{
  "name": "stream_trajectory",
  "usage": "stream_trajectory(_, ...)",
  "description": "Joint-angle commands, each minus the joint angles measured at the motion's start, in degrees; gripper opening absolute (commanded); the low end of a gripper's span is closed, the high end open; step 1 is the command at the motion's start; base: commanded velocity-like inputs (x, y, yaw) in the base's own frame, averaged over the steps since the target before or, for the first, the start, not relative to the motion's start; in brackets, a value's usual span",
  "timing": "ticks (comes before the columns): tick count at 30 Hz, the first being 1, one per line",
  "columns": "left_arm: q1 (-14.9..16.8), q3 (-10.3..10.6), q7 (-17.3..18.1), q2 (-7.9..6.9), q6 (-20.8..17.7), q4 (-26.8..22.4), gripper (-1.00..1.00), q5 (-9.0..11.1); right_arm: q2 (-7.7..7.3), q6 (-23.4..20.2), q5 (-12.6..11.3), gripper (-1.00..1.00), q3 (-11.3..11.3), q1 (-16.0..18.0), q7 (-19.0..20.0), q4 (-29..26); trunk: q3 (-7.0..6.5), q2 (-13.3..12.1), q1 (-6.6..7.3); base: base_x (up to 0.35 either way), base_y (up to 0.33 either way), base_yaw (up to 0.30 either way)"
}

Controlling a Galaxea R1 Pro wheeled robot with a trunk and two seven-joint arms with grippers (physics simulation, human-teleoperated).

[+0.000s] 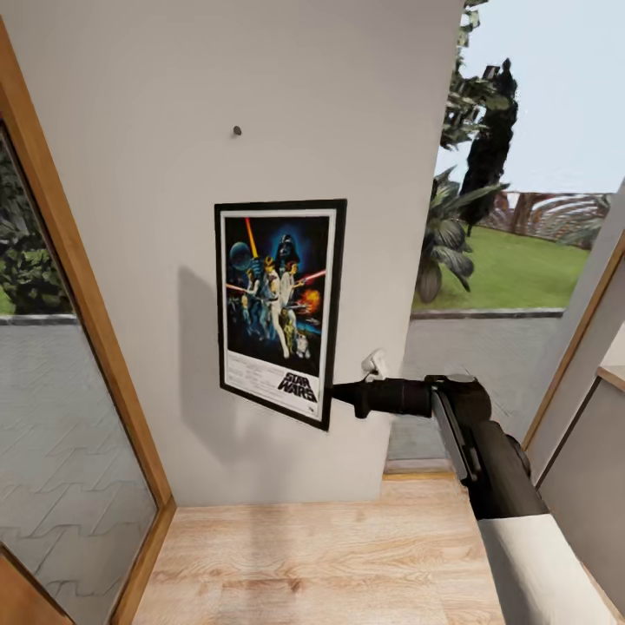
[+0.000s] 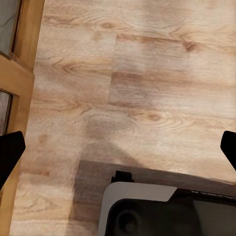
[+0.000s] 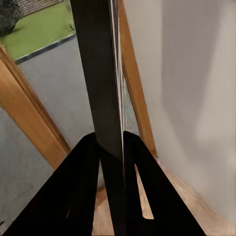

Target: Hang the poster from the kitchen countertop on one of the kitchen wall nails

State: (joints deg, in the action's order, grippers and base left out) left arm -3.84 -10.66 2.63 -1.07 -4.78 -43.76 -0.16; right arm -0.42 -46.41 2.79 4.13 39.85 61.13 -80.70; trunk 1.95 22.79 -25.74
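The black-framed Star Wars poster [image 1: 278,308] hangs upright in front of the pale-grey wall, held by its lower right edge. My right gripper [image 1: 334,392] is shut on that edge; in the right wrist view the dark frame edge of the poster [image 3: 101,73] runs between the gripper's black fingers [image 3: 81,191]. A wall nail [image 1: 236,131] shows as a tiny dark stub above the poster's top edge, a little left of its middle. My left gripper [image 2: 118,147] is open over the wooden floor, with nothing between its fingertips [image 2: 9,152]. A corner of the kitchen countertop shows at the right edge of the head view.
A wood-framed glass pane [image 1: 52,347] flanks the wall on the left, and a window opening [image 1: 512,260] onto garden and plants lies to the right. Light wooden floor [image 1: 321,564] runs below. My robot base [image 2: 167,209] shows in the left wrist view.
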Motion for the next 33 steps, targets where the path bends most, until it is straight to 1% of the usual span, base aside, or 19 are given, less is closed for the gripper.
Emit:
stream_trajectory(1, -0.01, -0.15, 0.27, 0.03, -0.41, -0.18, 1.00, -0.01, -0.02, -1.37, 0.29, -1.00, 0.03, 1.00, 0.93, -0.05, 0.13, 0.13, -0.04, 0.000, 0.000, 0.000)
stream_trajectory(2, 0.00, -0.15, 0.27, 0.02, -0.41, -0.18, 1.00, -0.01, 0.00, -2.11, 0.27, -1.00, 0.04, 1.92, 1.58, -0.05, 0.13, 0.13, -0.04, 0.000, 0.000, 0.000)
stream_trajectory(3, -0.01, -0.15, 0.27, 0.02, -0.41, -0.18, 1.00, -0.01, 0.09, -3.35, 0.24, -1.00, 0.06, 3.88, 3.08, -0.06, 0.13, 0.13, -0.04, 0.000, 0.000, 0.000)
stream_trajectory(4, -0.02, -0.15, 0.27, 0.02, -0.41, -0.18, 1.00, -0.01, 0.25, -7.39, 0.18, -1.00, 0.08, 8.99, 6.14, -0.03, 0.13, 0.13, -0.04, 0.000, 0.000, 0.000)
stream_trajectory(5, -0.02, -0.15, 0.27, 0.02, -0.41, -0.18, 1.00, -0.01, 0.28, -8.59, 0.15, -1.00, 0.08, 10.84, 7.29, -0.02, 0.13, 0.13, -0.04, 0.000, 0.000, 0.000)
stream_trajectory(7, -0.02, -0.15, 0.27, 0.02, -0.41, -0.18, 1.00, -0.01, 0.30, -9.37, 0.09, -1.00, 0.08, 12.76, 8.44, 0.03, 0.13, 0.13, -0.04, 0.000, 0.000, 0.000)
stream_trajectory(8, -0.01, -0.15, 0.27, 0.02, -0.41, -0.18, 1.00, -0.01, 0.19, -10.33, -0.62, -1.00, 0.08, 17.19, 11.21, 0.49, 0.13, 0.13, -0.04, 0.000, 0.000, 0.000)
stream_trajectory(10, -0.02, -0.15, 0.27, 0.02, -0.41, -0.18, 1.00, -0.01, 0.11, -10.50, -1.09, -1.00, 0.08, 18.76, 12.32, 0.63, 0.13, 0.13, -0.04, 0.000, 0.000, 0.000)
stream_trajectory(13, -0.02, -0.15, 0.27, 0.02, -0.41, -0.18, 1.00, -0.01, 0.19, -10.73, -1.83, -1.00, 0.08, 22.29, 15.29, 1.91, 0.13, 0.13, -0.04, 0.000, 0.000, 0.000)
stream_trajectory(17, -0.03, -0.15, 0.27, 0.02, -0.41, -0.20, 1.00, -0.01, 0.27, -10.78, -2.02, -1.00, 0.17, 23.39, 17.78, 2.94, 0.13, 0.13, -0.04, 0.000, 0.000, 0.000)
stream_trajectory(19, -0.03, -0.15, 0.27, 0.02, -0.41, -0.19, 1.00, -0.01, 0.23, -10.76, -2.05, -1.00, 0.17, 23.53, 18.28, 3.19, 0.13, 0.13, -0.04, 0.000, 0.000, 0.000)
stream_trajectory(23, -0.02, -0.15, 0.27, 0.02, -0.41, -0.25, 1.00, -0.01, 0.08, -10.72, -2.14, -1.00, 0.17, 23.74, 20.29, 5.60, 0.13, 0.13, -0.04, 0.000, 0.000, 0.000)
stream_trajectory(33, -0.02, -0.15, 0.27, 0.02, -0.41, -0.26, 1.00, -0.01, -0.33, -10.71, -2.18, -1.00, 0.09, 23.78, 21.18, 6.51, 0.13, 0.13, -0.04, 0.000, 0.000, 0.000)
